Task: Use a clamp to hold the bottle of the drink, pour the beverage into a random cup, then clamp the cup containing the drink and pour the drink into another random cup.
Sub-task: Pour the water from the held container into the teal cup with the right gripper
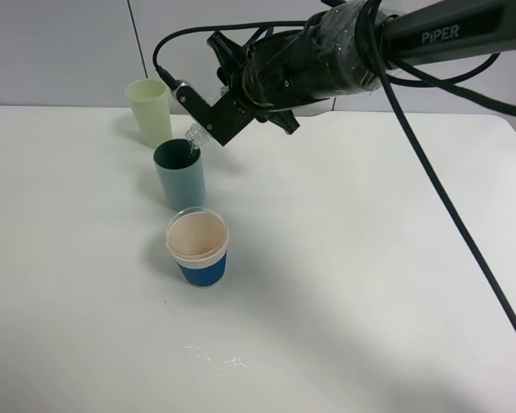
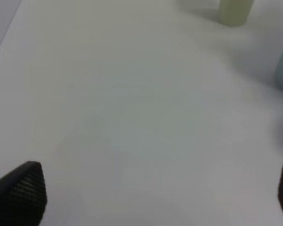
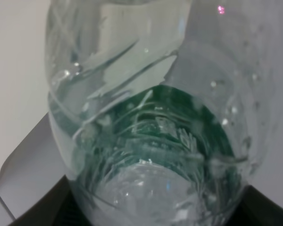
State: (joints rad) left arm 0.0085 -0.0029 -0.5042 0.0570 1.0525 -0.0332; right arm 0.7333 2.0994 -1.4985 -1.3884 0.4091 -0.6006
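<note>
My right gripper [image 1: 219, 116] is clamped on the bottle [image 3: 146, 117], mouth tilted over the teal cup [image 1: 180, 176]; left gripper [image 2: 153, 193] wide open, empty, above the table [image 1: 370, 258]

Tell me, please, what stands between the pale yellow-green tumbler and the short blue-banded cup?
The teal-green tumbler stands between the yellow-green tumbler and the blue-banded cup; the exterior high view shows it.
</note>
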